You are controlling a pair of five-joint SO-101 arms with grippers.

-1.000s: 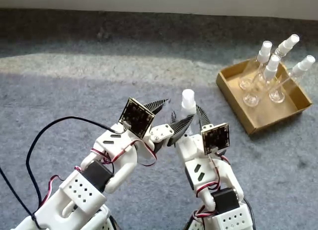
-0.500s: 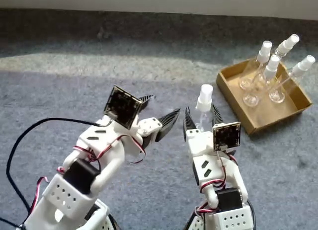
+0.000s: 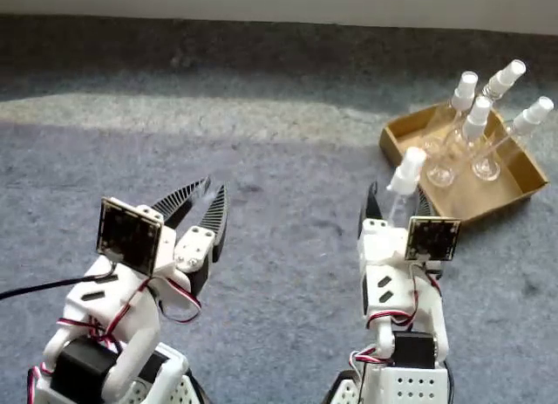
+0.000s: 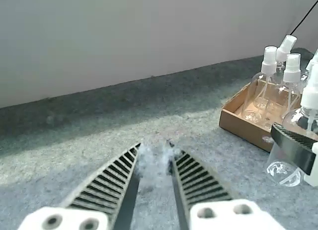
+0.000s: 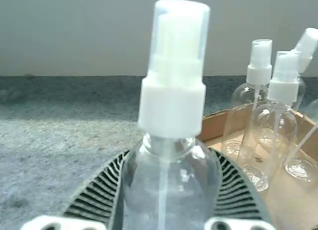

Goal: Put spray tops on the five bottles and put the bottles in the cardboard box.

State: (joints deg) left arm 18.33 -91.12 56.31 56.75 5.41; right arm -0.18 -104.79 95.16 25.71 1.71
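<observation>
Bottle [image 3: 407,171] w/ spray top on, upright, centre-right of frame, gripped by right gripper [image 3: 397,193] fingers. Just beside: cardboard box [image 3: 472,214], upper right, w/ four capped bottles [image 3: 454,132]. Left gripper [image 3: 214,186], lower left: fingers narrowly apart, holding nothing.

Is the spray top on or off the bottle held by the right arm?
On. A white spray top sits on the neck of the clear bottle gripped in the right tool, its tube running down inside.

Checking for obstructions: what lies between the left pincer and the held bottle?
Nothing but bare carpet separates the left pincer from the bottle in the high view.
</observation>
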